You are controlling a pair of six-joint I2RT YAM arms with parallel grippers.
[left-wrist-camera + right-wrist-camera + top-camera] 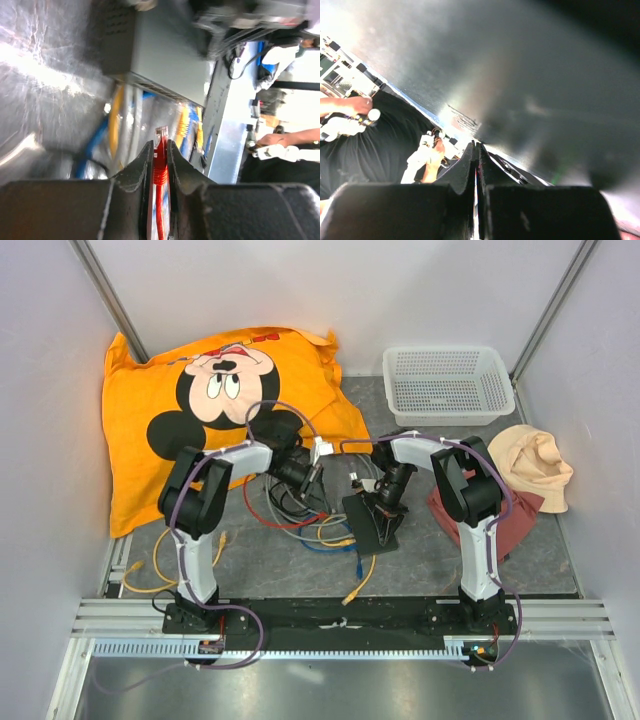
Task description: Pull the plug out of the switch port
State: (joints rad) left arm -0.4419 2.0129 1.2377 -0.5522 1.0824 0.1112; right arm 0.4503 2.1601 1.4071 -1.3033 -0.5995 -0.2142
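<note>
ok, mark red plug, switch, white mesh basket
red plug (160, 162): left wrist view, red boot behind the clear tip.
switch (362, 530): top view, black top face.
white mesh basket (446, 412): top view, near rim.

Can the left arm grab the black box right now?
Probably not yet. The left gripper is shut on the red plug, so its fingers are full. The switch sits right ahead with nothing between them, so it likely could after letting go.
</note>
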